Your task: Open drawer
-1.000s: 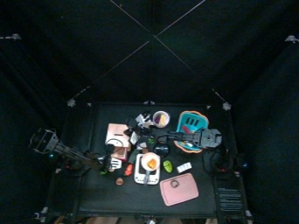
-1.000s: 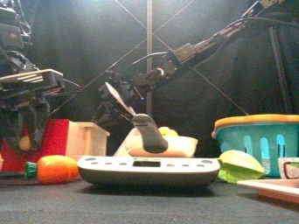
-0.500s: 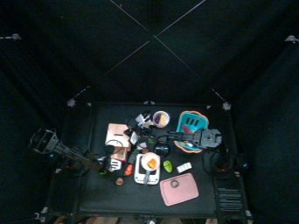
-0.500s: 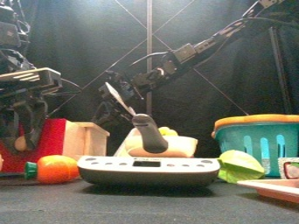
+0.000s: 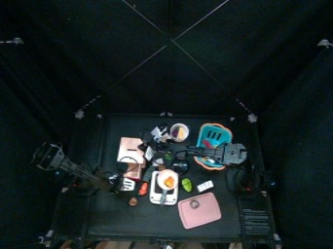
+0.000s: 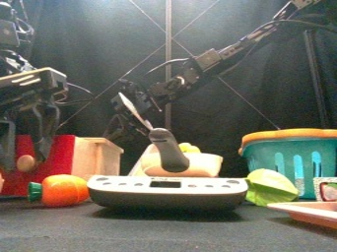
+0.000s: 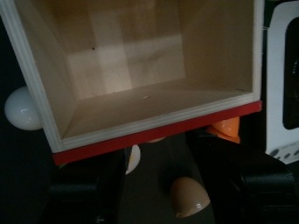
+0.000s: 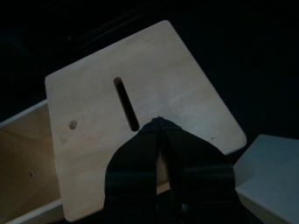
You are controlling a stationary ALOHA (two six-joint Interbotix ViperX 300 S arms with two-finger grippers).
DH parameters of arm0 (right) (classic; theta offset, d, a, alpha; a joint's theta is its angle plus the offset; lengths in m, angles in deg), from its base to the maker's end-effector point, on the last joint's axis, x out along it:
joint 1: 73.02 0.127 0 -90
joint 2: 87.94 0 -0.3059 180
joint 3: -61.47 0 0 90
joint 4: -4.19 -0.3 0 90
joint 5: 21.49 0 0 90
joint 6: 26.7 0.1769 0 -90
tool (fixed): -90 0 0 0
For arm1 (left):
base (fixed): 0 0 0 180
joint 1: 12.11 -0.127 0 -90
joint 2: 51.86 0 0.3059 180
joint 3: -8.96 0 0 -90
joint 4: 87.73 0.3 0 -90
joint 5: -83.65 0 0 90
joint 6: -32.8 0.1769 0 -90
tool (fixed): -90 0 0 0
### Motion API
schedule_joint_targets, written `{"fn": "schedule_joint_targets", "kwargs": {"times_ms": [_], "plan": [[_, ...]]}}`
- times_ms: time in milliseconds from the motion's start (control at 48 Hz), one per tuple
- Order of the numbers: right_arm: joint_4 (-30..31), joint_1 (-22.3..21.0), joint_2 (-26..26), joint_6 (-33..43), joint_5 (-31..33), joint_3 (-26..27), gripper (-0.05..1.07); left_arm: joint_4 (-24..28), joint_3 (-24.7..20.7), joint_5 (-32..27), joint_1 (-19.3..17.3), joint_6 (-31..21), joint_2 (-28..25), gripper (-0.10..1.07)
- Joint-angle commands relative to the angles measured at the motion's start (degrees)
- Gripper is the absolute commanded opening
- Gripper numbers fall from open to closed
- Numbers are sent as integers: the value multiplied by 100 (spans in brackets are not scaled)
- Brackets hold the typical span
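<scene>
At table's left side, the drawer [image 7: 152,79] stands pulled out, its bare wooden tray and red front edge exposed below the left gripper [image 7: 176,197], whose jaws are released. Right gripper [image 8: 163,140], jaws clenched, presses the cabinet top. Opening appears essentially complete.

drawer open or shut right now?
Open. Left wrist view looks straight into the drawer: bare wooden floor and walls exposed, nothing inside, red front edge toward the camera.

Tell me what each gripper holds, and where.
Left gripper holds nothing: jaws wide apart over the drawer. Right gripper rests shut tips on a wooden panel; whether it grips cannot be told.
</scene>
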Motion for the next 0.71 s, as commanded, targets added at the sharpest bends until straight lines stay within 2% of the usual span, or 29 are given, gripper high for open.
{"fn": "schedule_joint_targets", "kwargs": {"times_ms": [0,167,375,521,688], "plan": [[0,-26,-149,-9,79,53,21,9,-149,-79,123,-9,141,88],[0,-26,-158,-9,105,79,21,-18,-141,-334,343,26,255,87],[0,-26,-158,-9,141,88,21,9,-114,-659,677,44,738,87],[-35,9,-202,9,211,176,21,272,0,-756,984,176,1187,87],[-35,35,-229,9,448,352,21,492,79,-747,1081,396,1564,87]]}}
